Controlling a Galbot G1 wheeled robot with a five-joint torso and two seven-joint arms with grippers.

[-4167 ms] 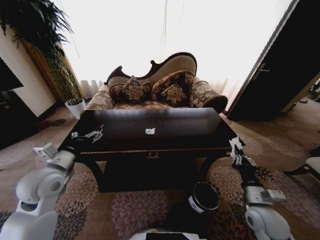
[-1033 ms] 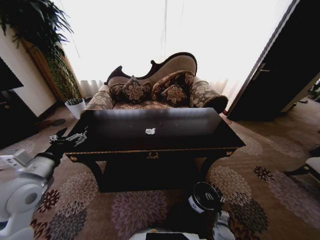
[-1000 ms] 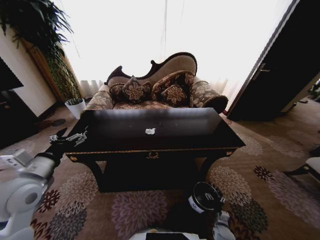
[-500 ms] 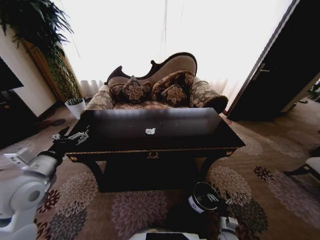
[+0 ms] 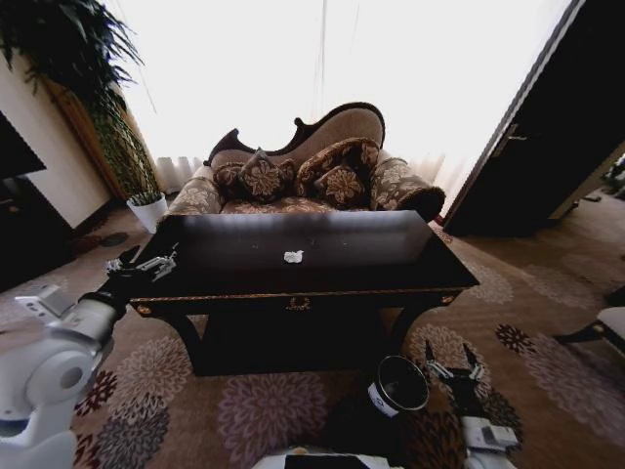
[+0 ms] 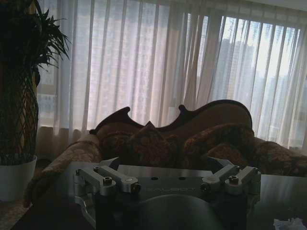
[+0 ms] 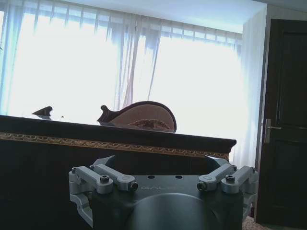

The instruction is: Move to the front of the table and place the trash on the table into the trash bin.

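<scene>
Head view: robot stands at the front of the table [image 5: 391, 256], so the approach part of the task reads as done. One white paper wad [image 5: 293, 257] lies near the middle of the glossy top, not yet collected. No other trash is evident on the top, though the dark reflective surface could hide a small dark item. The trash bin [image 5: 398, 385] sits on the carpet in front of the table, toward the robot's right. Its inside is dark and I cannot tell whether anything is in it. Left gripper [image 5: 146, 264] is at the table's left front corner, well above the top, fingers spread, holding nothing. Right gripper [image 5: 451, 369] is low, just beside the bin on its right, fingers also spread and empty.

Left wrist view: the left gripper's fingers [image 6: 104, 178] stand apart with nothing between them. The tabletop stretches ahead, the wad [image 6: 289, 223] well off toward the frame edge, the sofa [image 6: 192, 139] behind.

Right wrist view: finger [image 7: 108, 178] spread, nothing held. The table's gold-trimmed front edge [image 7: 115, 143] lies above the gripper, confirming it sits below table height.

Judgement: at least the wad remains to be picked and dropped.
</scene>
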